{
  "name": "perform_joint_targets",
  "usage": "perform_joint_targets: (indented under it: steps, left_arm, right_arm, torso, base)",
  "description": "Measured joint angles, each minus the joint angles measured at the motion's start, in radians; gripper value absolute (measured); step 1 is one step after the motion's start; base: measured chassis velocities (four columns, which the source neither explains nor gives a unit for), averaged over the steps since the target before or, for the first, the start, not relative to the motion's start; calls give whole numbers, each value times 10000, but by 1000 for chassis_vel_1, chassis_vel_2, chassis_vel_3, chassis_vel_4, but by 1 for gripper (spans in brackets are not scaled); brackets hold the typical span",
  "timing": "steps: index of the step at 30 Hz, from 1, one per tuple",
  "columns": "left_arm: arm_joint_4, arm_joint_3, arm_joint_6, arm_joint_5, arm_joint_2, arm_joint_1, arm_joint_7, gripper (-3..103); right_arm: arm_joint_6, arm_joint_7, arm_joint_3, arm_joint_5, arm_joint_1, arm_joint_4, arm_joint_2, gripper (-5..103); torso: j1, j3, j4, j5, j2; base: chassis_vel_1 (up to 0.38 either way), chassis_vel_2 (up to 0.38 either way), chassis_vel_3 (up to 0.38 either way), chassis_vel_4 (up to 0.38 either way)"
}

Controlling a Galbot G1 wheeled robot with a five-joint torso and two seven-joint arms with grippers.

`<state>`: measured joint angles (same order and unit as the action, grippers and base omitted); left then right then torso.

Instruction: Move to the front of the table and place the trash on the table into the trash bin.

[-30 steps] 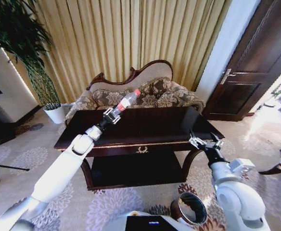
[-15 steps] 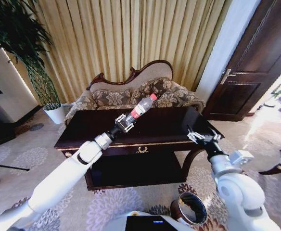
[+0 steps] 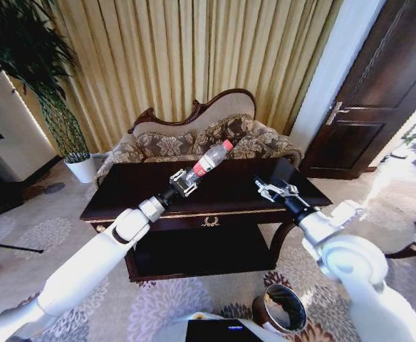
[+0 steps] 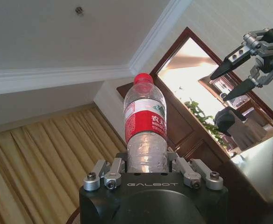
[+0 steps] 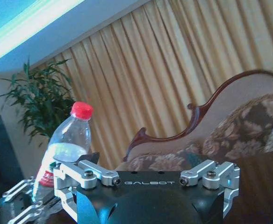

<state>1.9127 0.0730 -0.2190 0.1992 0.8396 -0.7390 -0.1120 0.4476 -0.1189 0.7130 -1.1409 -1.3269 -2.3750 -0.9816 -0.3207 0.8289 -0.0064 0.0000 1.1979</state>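
Observation:
The clear plastic bottle (image 3: 209, 158) with a red cap is held tilted in the air above the middle of the dark glossy table (image 3: 229, 187). My left gripper (image 3: 183, 179) is shut on its lower end. In the left wrist view the bottle (image 4: 145, 125) rises out of the left gripper (image 4: 146, 164), cap away from it. My right gripper (image 3: 268, 189) hovers open over the table's right part, a short way to the right of the bottle. The right wrist view shows the bottle (image 5: 67, 145) ahead. The round dark trash bin (image 3: 283, 308) with a metal rim stands on the carpet near my base.
A patterned sofa (image 3: 215, 139) with a carved back stands behind the table, before gold curtains. At the far left are a plant and its white pot (image 3: 82, 169). A dark door (image 3: 379, 92) is at the right. Open carpet lies around the table.
Over the last second my left gripper carried the bottle to the right above the table, then held still. My right gripper moved left and forward over the table, closer to the bottle.

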Motion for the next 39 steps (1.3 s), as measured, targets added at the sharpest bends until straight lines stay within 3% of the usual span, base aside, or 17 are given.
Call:
perform_joint_targets:
  steps: [11, 27, 39]
  left_arm:
    - [-71, 556, 171, 48, 17, 621, 30, 39]
    - [11, 589, 312, 12, 74, 530, 141, 39]
    - [133, 274, 401, 40, -58, 348, 264, 39]
  right_arm:
    - [-476, 0, -895, -534, 251, 33, -155, 100]
    - [-1162, 0, -1740, -805, 390, 110, -612, 100]
    - [-2278, 0, -2142, -405, 609, 1303, -1933, 100]
  torso:
    - [1, 0, -2, -1, 0]
    - [1, -1, -2, -1, 0]
    - [1, -1, -2, 0, 0]
  base:
    - [0, 0, 0, 0]
    - [0, 0, 0, 0]
    - [0, 0, 0, 0]
